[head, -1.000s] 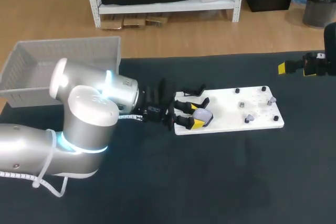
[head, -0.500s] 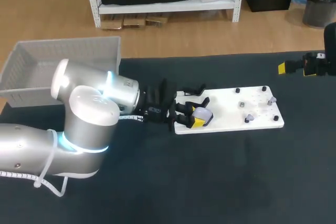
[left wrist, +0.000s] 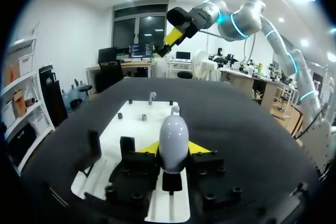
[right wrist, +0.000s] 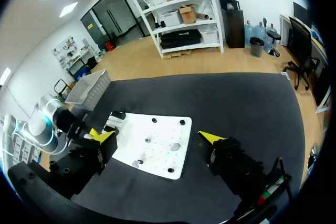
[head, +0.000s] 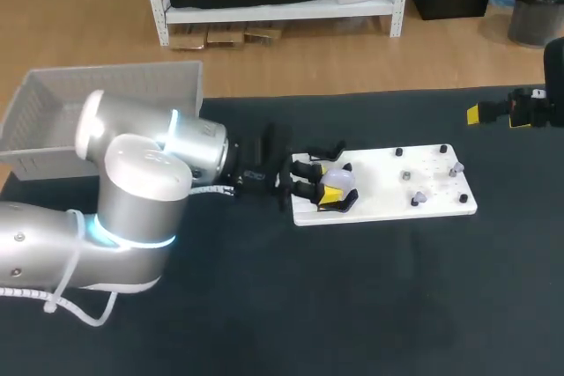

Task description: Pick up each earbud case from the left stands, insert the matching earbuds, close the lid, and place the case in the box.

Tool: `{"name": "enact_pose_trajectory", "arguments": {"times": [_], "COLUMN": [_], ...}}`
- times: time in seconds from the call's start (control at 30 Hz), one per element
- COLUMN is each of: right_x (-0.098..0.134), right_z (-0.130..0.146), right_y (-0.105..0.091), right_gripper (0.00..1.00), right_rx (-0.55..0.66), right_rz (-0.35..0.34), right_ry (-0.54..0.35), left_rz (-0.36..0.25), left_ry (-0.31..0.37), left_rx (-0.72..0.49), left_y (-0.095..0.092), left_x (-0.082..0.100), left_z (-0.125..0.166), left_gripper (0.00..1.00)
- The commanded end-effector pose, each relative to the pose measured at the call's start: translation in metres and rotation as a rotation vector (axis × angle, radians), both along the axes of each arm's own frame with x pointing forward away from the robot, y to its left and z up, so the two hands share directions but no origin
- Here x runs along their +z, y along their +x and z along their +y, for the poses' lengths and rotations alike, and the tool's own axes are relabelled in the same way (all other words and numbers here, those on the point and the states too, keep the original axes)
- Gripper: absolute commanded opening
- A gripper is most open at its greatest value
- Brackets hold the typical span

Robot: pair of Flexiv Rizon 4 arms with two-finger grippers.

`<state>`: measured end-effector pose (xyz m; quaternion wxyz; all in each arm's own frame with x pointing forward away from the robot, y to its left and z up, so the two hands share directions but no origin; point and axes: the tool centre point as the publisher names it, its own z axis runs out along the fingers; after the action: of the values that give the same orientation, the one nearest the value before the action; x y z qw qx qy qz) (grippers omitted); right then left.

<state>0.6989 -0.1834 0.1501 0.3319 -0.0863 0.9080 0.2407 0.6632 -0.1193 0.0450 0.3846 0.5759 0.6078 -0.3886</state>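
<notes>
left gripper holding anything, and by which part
Yes. The left gripper is shut on the earbud case, its yellow tips pinching the case's two opposite sides.

earbud case (head: 337, 179): pale, egg-shaped, upright | left end of white stand board (head: 381, 193); earbuds (head: 419, 198): small, grey | right end

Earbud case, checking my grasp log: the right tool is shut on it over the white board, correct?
No, the left tool is shut on the earbud case over the white board; the left wrist view shows it.
</notes>
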Motion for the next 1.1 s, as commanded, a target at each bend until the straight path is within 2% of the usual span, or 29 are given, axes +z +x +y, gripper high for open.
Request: {"name": "enact_pose_trajectory", "arguments": {"times": [0.03,0.2,0.43,0.53,0.63,0.83,1.1], "right_x": [0.000,0.000,0.000,0.001,0.000,-0.003,-0.013], "right_z": [-0.001,-0.001,-0.001,0.020,0.041,0.071,0.103], "right_y": [0.000,0.000,0.000,-0.001,-0.006,-0.024,-0.045], "right_gripper": [1.00,1.00,1.00,1.00,1.00,1.00,1.00], "right_rx": [0.004,0.004,0.004,0.037,0.022,0.020,0.092], "right_rz": [0.000,0.000,0.000,-0.007,-0.015,-0.035,-0.012], "right_ry": [0.002,0.002,0.002,-0.016,-0.083,-0.099,-0.122], "left_rz": [-0.022,-0.072,-0.083,-0.079,-0.072,-0.082,-0.082], "left_ry": [-0.019,-0.020,-0.031,-0.036,-0.035,-0.016,-0.016], "left_rx": [0.021,0.035,0.018,0.017,0.031,0.060,0.060], "left_y": [-0.009,-0.006,0.003,0.009,0.013,0.018,0.018], "left_x": [0.014,0.031,0.040,0.043,0.045,0.049,0.049], "left_z": [0.009,0.007,-0.007,-0.015,-0.022,-0.030,-0.030], "left_gripper": [0.00,0.00,0.00,0.00,0.00,0.00,0.00]}}
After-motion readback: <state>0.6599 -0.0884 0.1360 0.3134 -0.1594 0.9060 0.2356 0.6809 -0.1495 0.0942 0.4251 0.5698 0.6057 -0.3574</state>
